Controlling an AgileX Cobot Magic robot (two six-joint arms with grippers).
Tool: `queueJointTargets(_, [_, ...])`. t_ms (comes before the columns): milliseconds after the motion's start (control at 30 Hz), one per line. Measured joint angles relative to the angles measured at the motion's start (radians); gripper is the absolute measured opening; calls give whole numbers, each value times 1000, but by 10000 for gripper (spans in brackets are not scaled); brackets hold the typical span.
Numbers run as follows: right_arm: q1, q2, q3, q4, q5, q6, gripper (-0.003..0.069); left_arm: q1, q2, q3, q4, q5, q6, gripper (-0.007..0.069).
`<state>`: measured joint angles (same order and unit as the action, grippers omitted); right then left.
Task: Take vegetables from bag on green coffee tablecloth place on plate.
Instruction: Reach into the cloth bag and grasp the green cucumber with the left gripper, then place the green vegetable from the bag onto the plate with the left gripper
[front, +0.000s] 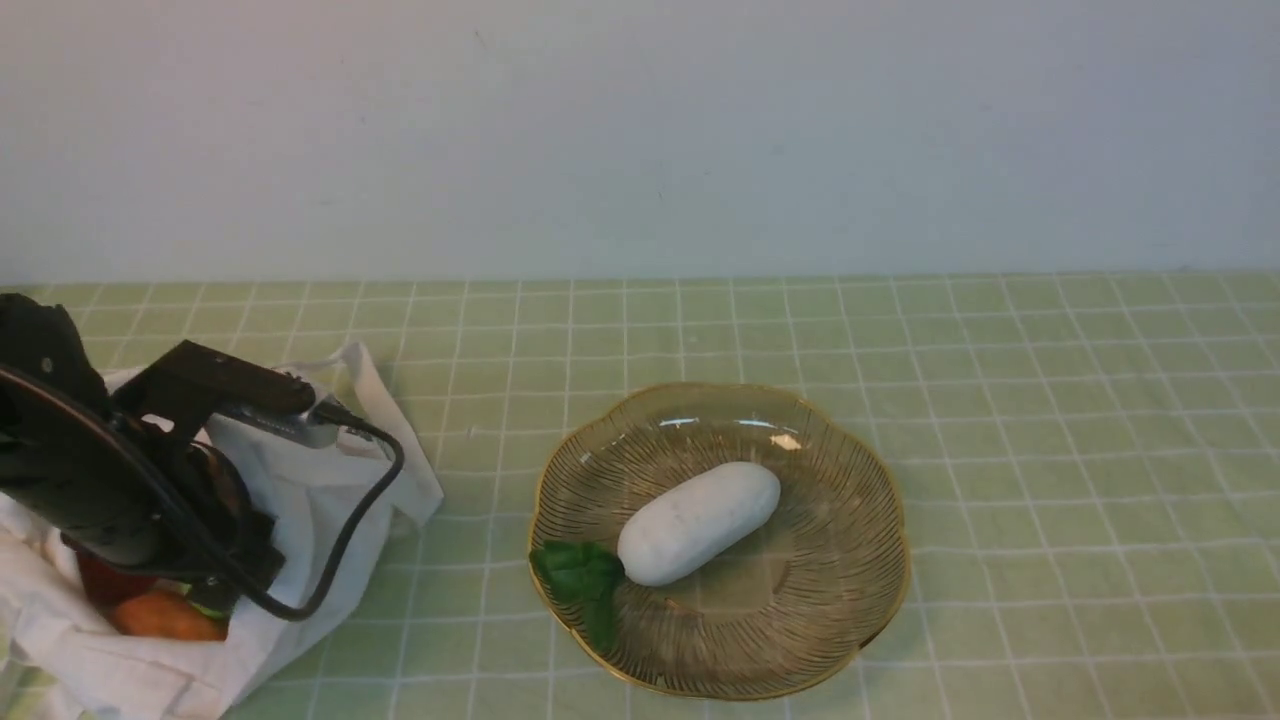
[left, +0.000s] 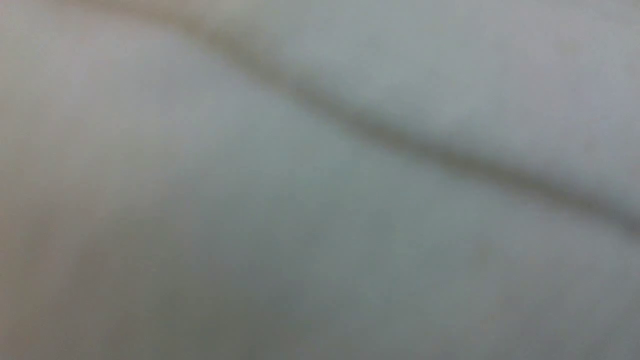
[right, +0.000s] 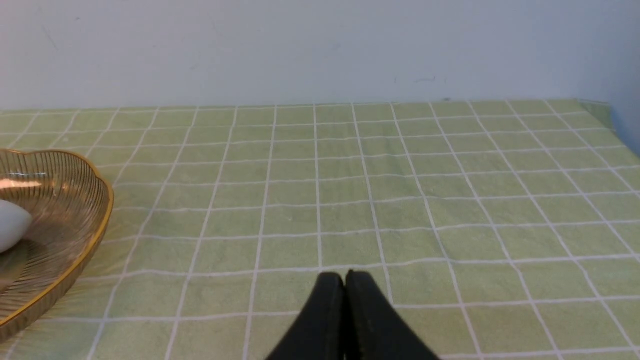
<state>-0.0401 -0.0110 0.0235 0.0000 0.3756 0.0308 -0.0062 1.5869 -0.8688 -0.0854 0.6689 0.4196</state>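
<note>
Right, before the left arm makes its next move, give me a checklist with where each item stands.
1. Left gripper over the bag, where vegetables remain: ok; orange piece and red piece show.
2. Left gripper's fingers visible around a piece: cannot tell; the arm hides them, and the left wrist view is a pale blur.
3. Bag cloth free of the fingers: cannot tell.
4. Plate has room: ok; only the white piece and green piece lie on it.
5. Right gripper away from the plate and shut: ok.
</note>
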Motion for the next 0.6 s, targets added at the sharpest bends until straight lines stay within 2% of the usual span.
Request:
queueJointTargets(233, [0, 0, 0, 0, 0, 0, -16, -20, 53, 0, 13, -46, -3, 533])
queueJointTargets(267, [0, 0, 0, 0, 0, 0, -16, -21, 55, 0, 14, -40, -4, 466])
queueJointTargets(300, [0, 0, 0, 0, 0, 0, -16, -22, 55, 0, 15, -37, -4, 443])
queueJointTargets(333, [0, 0, 0, 0, 0, 0, -16, -23, 53, -2, 18, -25, -4, 383])
queueJointTargets(367, [0, 0, 0, 0, 0, 0, -16, -24, 50, -4, 21, -10, -5, 371])
queueJointTargets(467, [0, 0, 0, 0, 0, 0, -16, -25, 16, -27, 58, 94, -41, 383])
queueJointTargets(600, [0, 0, 0, 0, 0, 0, -16, -25, -86, -70, 165, 279, -196, 383])
